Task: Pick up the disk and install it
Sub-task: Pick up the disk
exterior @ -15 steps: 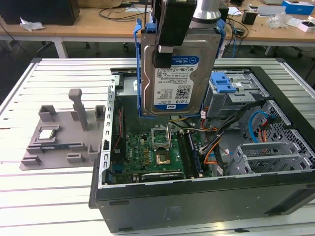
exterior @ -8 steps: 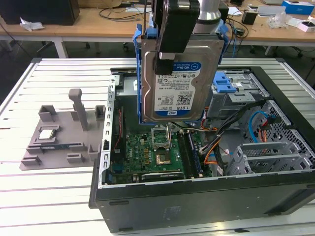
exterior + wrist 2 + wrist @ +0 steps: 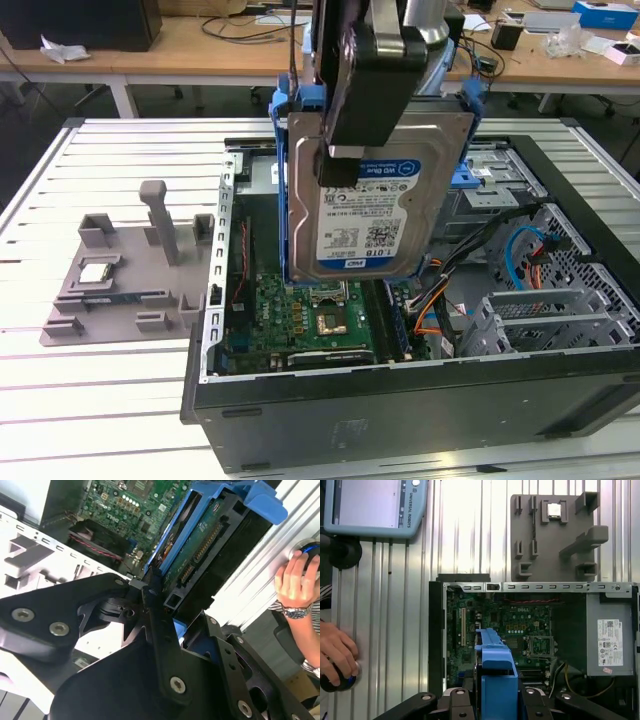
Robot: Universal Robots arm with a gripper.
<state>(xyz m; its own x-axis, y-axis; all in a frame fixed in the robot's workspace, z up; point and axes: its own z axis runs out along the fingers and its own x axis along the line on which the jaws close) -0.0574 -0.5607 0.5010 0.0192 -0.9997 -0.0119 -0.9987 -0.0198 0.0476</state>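
Slatted table point(image 3: 100, 400) — gripper point(image 3: 338, 160) holds disk point(image 3: 395, 215); hand point(image 3: 337, 654) in both wrist views

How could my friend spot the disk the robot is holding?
Find the open black computer case on the slatted metal table. Above its green motherboard, the gripper holds the disk roughly upright. Unlike the motherboard, it is a silver slab with a blue frame and a white-and-blue label.

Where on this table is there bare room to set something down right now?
Bare table lies nearer the camera than the grey fixture and beyond it, at the exterior view's left of the case. Inside the case it is crowded: board, cables, with the disk held above.
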